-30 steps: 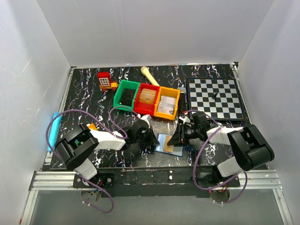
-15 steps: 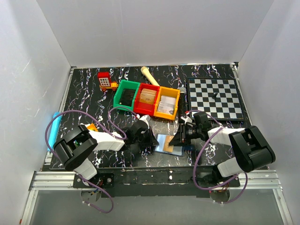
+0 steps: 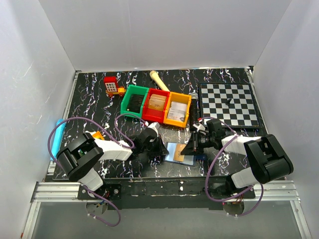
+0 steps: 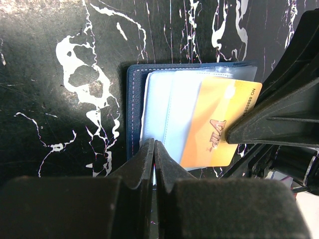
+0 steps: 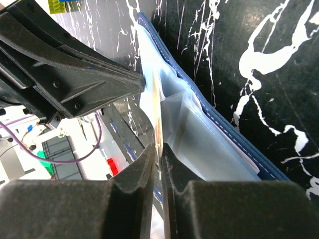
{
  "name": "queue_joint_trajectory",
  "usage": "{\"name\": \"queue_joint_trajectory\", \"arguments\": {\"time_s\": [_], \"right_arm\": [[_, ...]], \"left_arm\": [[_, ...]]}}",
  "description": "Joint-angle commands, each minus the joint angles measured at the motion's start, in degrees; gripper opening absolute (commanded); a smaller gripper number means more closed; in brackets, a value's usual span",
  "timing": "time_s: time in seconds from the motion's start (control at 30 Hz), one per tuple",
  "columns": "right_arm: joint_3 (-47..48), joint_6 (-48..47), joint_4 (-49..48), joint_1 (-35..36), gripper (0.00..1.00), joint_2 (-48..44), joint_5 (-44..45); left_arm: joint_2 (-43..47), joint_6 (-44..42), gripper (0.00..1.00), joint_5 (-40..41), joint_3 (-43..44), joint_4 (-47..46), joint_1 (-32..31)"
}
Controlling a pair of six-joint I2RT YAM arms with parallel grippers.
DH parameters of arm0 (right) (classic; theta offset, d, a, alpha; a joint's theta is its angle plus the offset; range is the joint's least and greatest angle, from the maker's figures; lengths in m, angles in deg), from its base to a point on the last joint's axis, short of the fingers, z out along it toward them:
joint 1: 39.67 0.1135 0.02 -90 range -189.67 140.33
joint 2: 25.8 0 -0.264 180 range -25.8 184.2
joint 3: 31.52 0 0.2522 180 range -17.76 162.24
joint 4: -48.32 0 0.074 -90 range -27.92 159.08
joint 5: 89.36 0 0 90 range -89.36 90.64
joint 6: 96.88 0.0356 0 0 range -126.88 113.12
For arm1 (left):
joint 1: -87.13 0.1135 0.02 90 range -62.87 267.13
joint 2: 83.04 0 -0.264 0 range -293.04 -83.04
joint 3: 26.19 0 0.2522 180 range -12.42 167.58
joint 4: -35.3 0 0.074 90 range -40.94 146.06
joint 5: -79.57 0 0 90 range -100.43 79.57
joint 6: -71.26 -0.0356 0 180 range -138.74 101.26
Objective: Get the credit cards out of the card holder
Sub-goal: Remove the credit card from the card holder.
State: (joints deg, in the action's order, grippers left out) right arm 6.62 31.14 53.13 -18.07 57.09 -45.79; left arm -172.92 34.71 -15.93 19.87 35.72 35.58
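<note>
1. Three plastic bins (image 3: 156, 104) and a checkered board (image 3: 229, 104) sit behind, close together.
2. The card holder (image 3: 178, 152) lies open on the marbled black table (image 3: 89, 94), between both claws: stitched navy rim, pale glossy sleeves.
3. The left gripper (image 4: 154, 149) is pressed together at the holder's edge.
4. The right gripper (image 5: 158, 149) pinches the flat yellow card (image 4: 214, 124), covering one end.

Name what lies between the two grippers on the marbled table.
The open navy card holder, with an orange VIP card showing, lies between the left gripper and the right gripper; the top external view shows it.
</note>
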Motion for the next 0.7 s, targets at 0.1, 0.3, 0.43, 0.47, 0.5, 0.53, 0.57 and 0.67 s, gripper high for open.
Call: {"name": "queue_joint_trajectory", "arguments": {"time_s": [0.1,0.3,0.43,0.47,0.5,0.53,0.57,0.67], "right_arm": [[-1.09,-1.37,0.43,-0.86,0.09,-2.03,-0.15],[-0.74,-1.54,3.32,-1.65,0.01,-3.61,0.47],[-0.3,-2.77,7.79,-2.09,0.01,-6.24,1.61],[0.05,-3.39,8.85,-2.18,0.01,-6.86,2.05],[0.31,-3.83,11.04,-2.18,0.01,-7.74,2.49],[0.66,-4.27,12.8,-2.27,0.01,-8.53,2.92],[1.02,-4.62,14.3,-2.27,0.01,-9.49,3.54],[2.25,-5.41,18.87,-2.27,0.01,-13.01,5.21]], "left_arm": [[-0.38,-1.77,0.0,3.39,-2.76,8.95,0.13],[-0.2,-1.68,0.0,3.56,-2.94,8.95,0.22],[-0.03,-1.42,0.0,3.65,-3.2,8.77,0.22],[-0.03,-1.42,0.0,3.65,-3.2,8.77,0.13],[0.15,-1.51,0.0,3.74,-3.11,8.77,0.13],[0.15,-1.51,0.0,3.65,-3.11,8.77,0.22],[0.24,-1.59,0.0,3.65,-3.11,8.86,0.22],[0.59,-2.47,0.0,3.56,-2.59,8.95,0.13]]}}
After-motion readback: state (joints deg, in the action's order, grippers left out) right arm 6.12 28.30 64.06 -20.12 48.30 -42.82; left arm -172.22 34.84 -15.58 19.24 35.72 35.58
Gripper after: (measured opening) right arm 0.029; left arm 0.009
